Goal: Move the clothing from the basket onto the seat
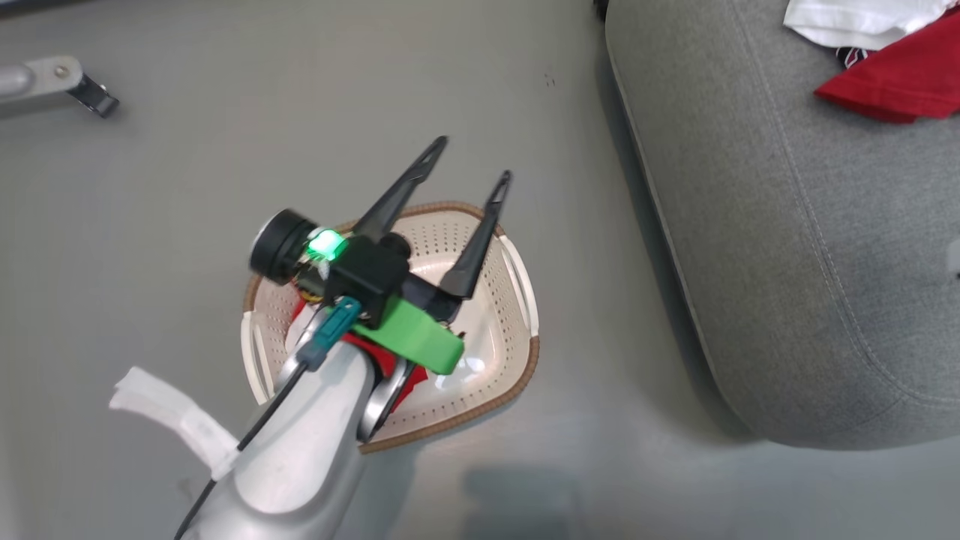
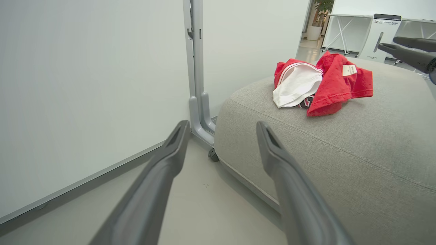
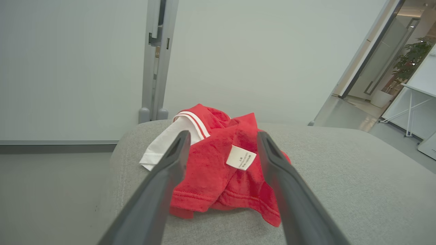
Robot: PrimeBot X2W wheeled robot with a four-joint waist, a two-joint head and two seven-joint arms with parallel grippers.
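pale silver left forearm (image 1: 315, 427), black cable (image 1: 262, 418), teal plug (image 1: 330, 334), bright green bracket (image 1: 412, 337), glowing green light (image 1: 327, 244); left gripper (image 1: 474, 157) has two long dark tapered fingers (image 1: 471, 262).

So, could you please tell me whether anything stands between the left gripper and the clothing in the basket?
Nothing visible does. The left gripper hangs above the basket, jaws open, pointing past its far rim; the red clothing lies in it, below the wrist.

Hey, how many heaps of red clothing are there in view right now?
2. One heap lies on the seat; the other heap sits in the basket, mostly hidden under the left gripper, so more garments may be covered.
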